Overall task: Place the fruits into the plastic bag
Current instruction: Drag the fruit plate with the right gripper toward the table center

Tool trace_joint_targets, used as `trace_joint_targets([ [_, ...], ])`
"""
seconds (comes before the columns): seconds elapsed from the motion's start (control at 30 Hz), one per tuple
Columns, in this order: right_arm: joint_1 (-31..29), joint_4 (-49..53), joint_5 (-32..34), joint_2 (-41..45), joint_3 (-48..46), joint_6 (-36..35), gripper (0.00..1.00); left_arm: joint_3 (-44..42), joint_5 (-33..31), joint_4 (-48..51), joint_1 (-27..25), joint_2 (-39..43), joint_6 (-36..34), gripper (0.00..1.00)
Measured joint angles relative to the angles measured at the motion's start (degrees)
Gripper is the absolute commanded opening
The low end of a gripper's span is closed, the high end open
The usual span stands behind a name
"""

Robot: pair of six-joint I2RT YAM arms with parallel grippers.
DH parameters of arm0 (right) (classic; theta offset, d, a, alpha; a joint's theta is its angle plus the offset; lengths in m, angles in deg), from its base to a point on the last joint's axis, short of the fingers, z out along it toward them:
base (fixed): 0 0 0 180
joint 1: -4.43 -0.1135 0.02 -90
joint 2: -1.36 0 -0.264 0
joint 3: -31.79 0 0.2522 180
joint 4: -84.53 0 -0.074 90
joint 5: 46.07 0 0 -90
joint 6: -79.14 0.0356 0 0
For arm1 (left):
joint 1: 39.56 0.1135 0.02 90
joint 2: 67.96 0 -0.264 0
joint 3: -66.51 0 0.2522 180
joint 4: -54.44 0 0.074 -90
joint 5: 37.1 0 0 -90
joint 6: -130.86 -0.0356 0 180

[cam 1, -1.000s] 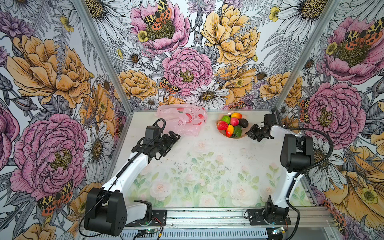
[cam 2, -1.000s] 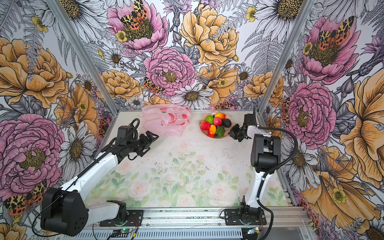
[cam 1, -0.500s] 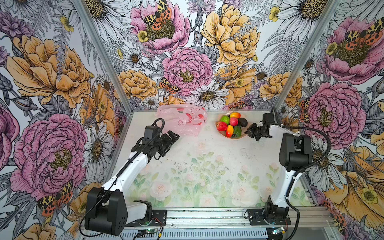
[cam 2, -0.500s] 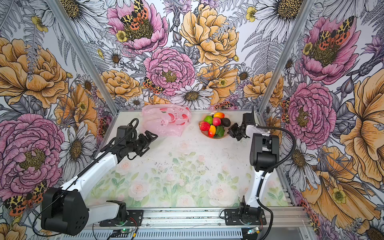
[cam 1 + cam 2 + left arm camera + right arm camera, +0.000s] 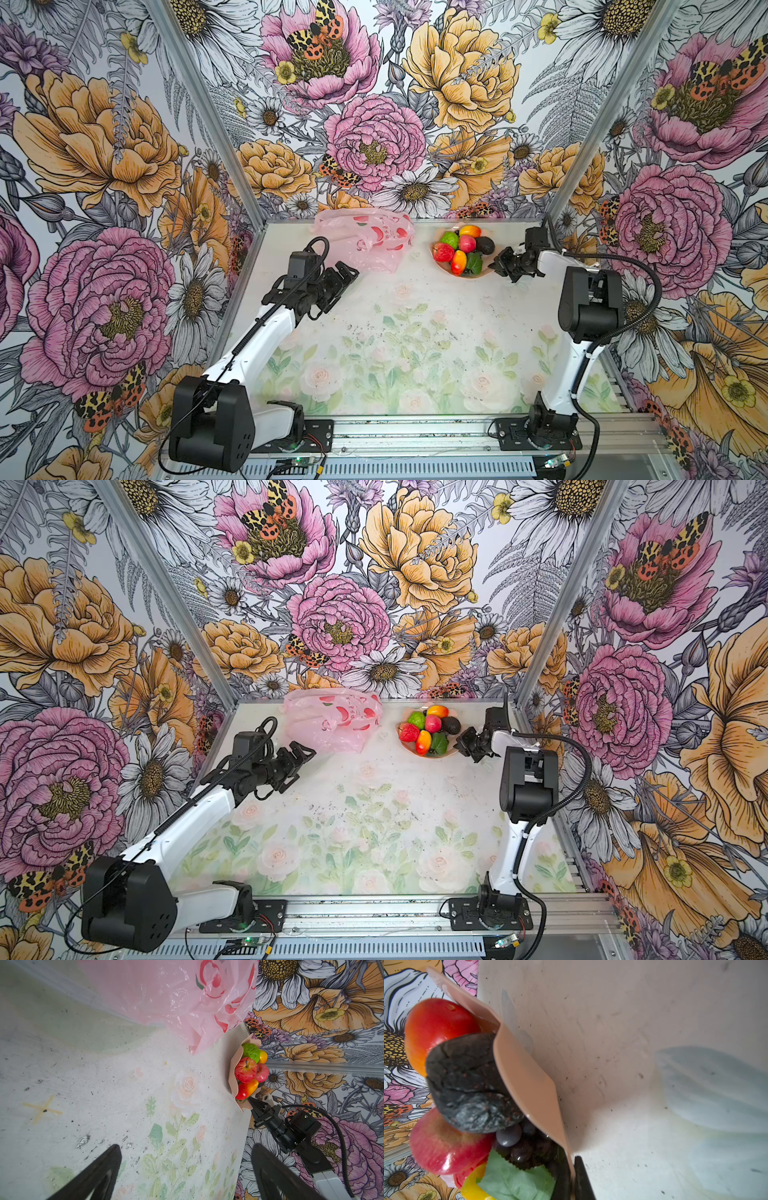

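The fruits are piled in a peach-pink bowl (image 5: 445, 270) at the back right: red apples (image 5: 443, 252), a bumpy green one (image 5: 449, 240), mangoes (image 5: 459, 262), a dark avocado (image 5: 484, 245) and grapes with a green leaf (image 5: 517, 1180). My right gripper (image 5: 572, 1165) is shut on the bowl's rim (image 5: 527, 1080), one finger inside beside the grapes (image 5: 521, 1151), the other outside. In both top views it (image 5: 496, 266) (image 5: 459, 744) sits at the bowl's right edge. The plastic bag (image 5: 365, 239) (image 5: 176, 997) lies crumpled at the back centre. My left gripper (image 5: 347, 276) (image 5: 187, 1147) hovers open and empty just before it.
The back wall runs right behind the bag and bowl, and the right wall post (image 5: 582, 137) stands close to the right arm. The floral mat (image 5: 395, 332) spreads out in front of both grippers. A yellow cross mark (image 5: 42, 1109) is taped on the mat.
The right gripper's jaws have closed onto the bowl's rim after edging slightly toward the bowl. The left arm has hardly moved and stays open.
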Motion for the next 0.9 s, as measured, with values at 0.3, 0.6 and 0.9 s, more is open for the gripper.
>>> trace_joint_targets([
  [0.3, -0.5, -1.0, -3.0, 1.5, -3.4, -0.5, 0.00, -0.4, 0.2, 0.0, 0.0, 0.8, 0.0, 0.99],
  [0.6, -3.5, -0.9, -4.3, 4.3, -7.4, -2.0, 0.00, -1.5, 0.5, 0.0, 0.0, 1.8, 0.0, 0.99],
  [0.9, -7.6, -0.5, -4.6, 7.9, -11.9, -3.1, 0.00, -3.4, 0.9, 0.0, 0.0, 4.5, 0.0, 0.99],
])
